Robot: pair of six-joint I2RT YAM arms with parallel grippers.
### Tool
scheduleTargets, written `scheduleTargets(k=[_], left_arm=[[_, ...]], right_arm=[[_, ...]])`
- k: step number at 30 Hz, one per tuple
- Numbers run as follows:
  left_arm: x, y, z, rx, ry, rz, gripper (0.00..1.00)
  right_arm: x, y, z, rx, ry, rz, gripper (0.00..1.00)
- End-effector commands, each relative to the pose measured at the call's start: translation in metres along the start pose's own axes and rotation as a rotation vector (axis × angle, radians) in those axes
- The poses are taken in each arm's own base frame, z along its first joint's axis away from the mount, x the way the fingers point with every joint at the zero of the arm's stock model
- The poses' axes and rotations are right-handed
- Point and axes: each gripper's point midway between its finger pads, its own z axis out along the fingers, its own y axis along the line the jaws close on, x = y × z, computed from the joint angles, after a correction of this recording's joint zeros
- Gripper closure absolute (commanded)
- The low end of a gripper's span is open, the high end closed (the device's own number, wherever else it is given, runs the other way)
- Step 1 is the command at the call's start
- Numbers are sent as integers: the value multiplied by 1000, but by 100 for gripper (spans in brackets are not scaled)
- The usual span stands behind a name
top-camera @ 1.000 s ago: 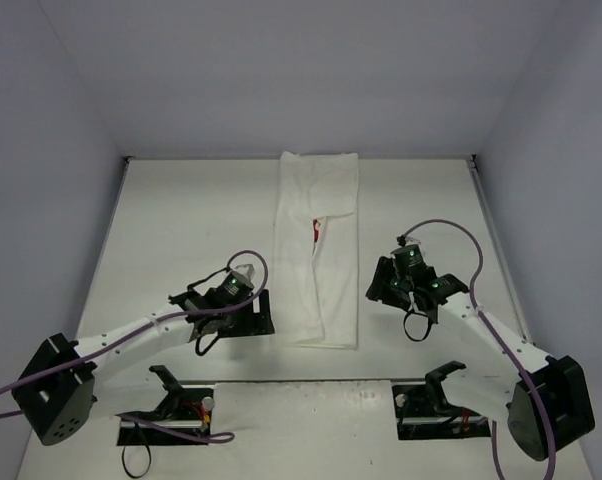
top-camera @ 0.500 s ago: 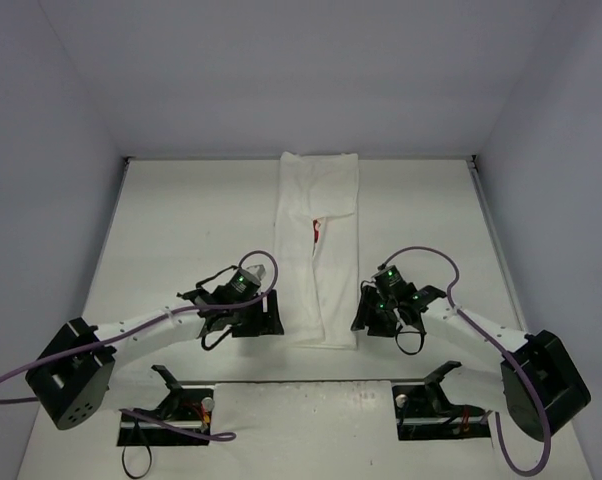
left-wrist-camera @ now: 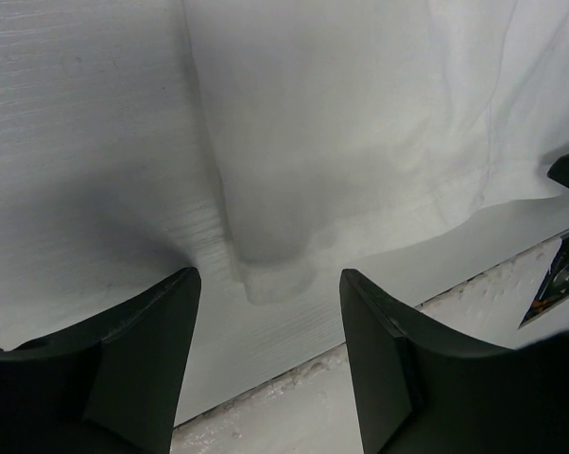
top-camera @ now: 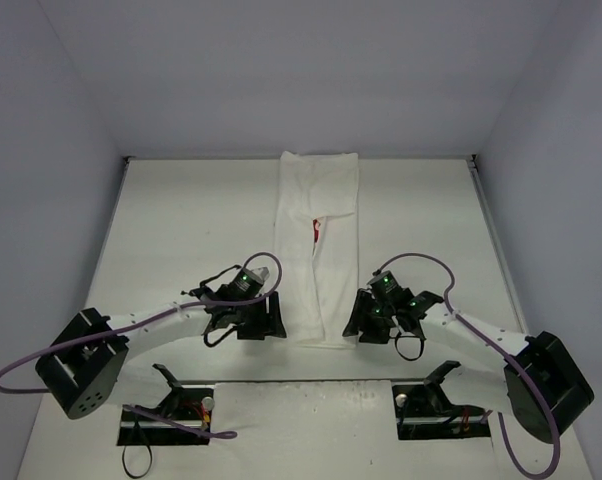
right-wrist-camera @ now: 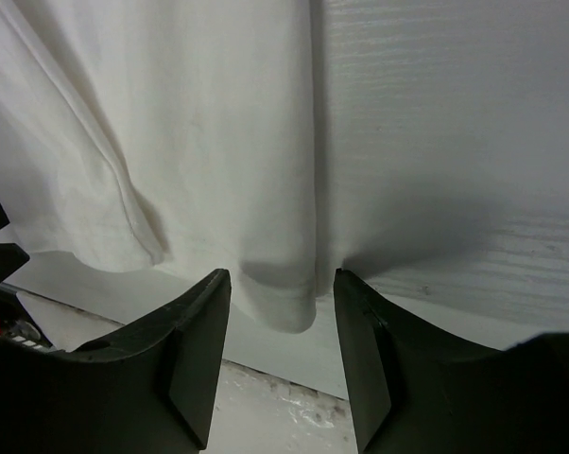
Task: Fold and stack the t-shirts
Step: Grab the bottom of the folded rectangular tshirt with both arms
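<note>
Shirt (top-camera: 319, 200) lies as a long strip, left claw (left-wrist-camera: 269, 355) and right claw (right-wrist-camera: 275, 345) wide astride its near corners, apparently to pinch them.

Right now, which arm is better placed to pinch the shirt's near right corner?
Right. The right tool is open astride that corner of the shirt; the left tool sits at the other.
</note>
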Motion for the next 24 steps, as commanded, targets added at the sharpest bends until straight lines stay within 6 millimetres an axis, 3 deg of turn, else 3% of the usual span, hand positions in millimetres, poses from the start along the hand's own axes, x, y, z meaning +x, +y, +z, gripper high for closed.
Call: scheduleTargets(k=[1, 7, 10, 11, 12, 14, 17, 24], left_arm=[[-3, -8, 0, 20, 9, -9, 45], [2, -4, 7, 6, 44, -14, 56], [3, -2, 9, -4, 59, 2, 73], [4, 0, 9, -13, 64, 1, 86], [4, 2, 8, -19, 65, 12, 93], [5, 4, 6, -26, 72, 23, 99], [6, 9, 0, -32, 74, 57, 100], [14, 16, -1, -23, 116, 88, 100]], right_arm=[[21, -16, 4, 67, 64, 20, 54], [31, -22, 8, 103, 83, 12, 59], [32, -26, 9, 119, 77, 15, 72], [31, -26, 8, 119, 72, 14, 78], [32, -27, 7, 121, 71, 13, 83], [31, -28, 6, 122, 64, 9, 88], [32, -38, 0, 169, 57, -10, 96], [38, -47, -4, 182, 73, -28, 98]])
